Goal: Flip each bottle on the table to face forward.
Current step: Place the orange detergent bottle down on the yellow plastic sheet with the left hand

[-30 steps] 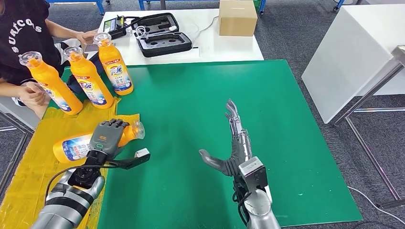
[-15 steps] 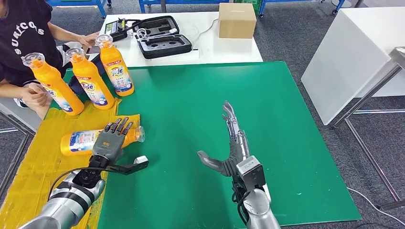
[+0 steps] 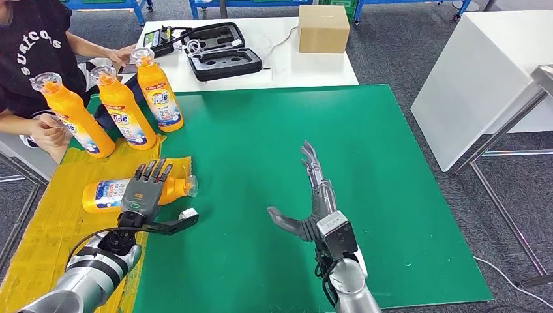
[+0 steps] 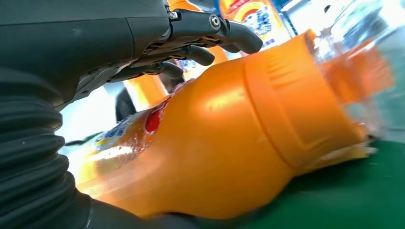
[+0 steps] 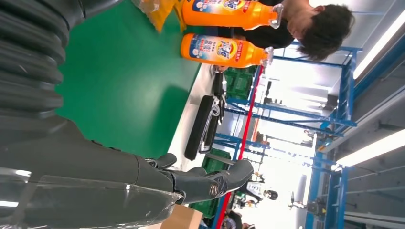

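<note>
Three orange bottles stand upright at the far left of the green surface [image 3: 365, 163]: far bottle [image 3: 158, 91], middle bottle [image 3: 122, 109], near-left bottle [image 3: 70, 117]. The middle bottle's label reads "Tide"; the far one carries the same kind of blue and white label with a red band above, text too small to read. A person [image 3: 32, 59] in a black shirt with partly legible white lettering ("surfco..") sits beside the near-left bottle, one hand near it.

A fourth bottle, the lying bottle [image 3: 130, 193], rests on its side on the yellow cloth [image 3: 45, 235], its clear cap at the cloth's edge next to the green. Orange body, ribbed collar, blue and white label with a red patch.

The left robot hand [image 3: 145, 186] lies on top of the lying bottle, fingers stretched over it and thumb beside it; no closed grip seen. The right robot hand [image 3: 312, 195] is spread, holding nothing, over bare green, well apart from all bottles.

Behind, a white table [image 3: 313, 65] holds an open black case [image 3: 222, 49] and a cardboard box [image 3: 324, 27].
</note>
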